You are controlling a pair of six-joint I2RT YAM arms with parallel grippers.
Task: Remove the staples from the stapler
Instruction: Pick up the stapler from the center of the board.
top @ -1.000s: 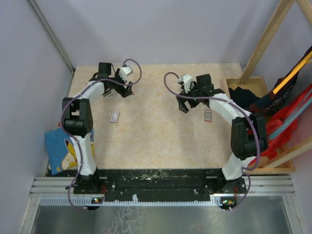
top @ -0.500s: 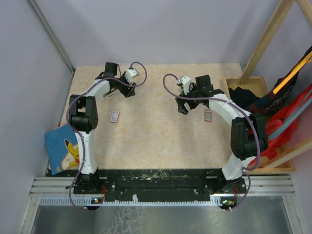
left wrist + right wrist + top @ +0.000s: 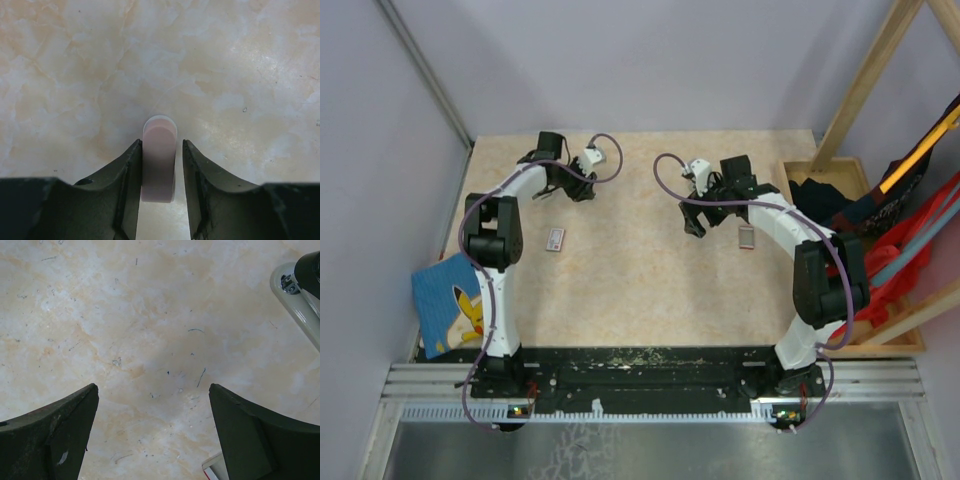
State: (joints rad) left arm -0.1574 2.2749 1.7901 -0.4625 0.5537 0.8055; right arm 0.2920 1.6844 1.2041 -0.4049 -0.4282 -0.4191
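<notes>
Right claw is spread wide above the marbled bench, with nothing between its fingers. The stapler lies outside the claw at about 2 o'clock in the right wrist view, beyond the right finger and apart from it. Only one end shows: a pale grey base with a rivet and a black part above it, the rest cut off by the frame edge. A white tag with a red edge peeks in at 5 o'clock, just beside that same finger. From overhead the stapler cannot be made out under the arm.

Left claw, on the left side of the bench, is drawn narrow around a pale pinkish round-ended piece. Its left finger touches the piece and a sliver of bench shows on the right. Whether it pinches the piece I cannot tell.
</notes>
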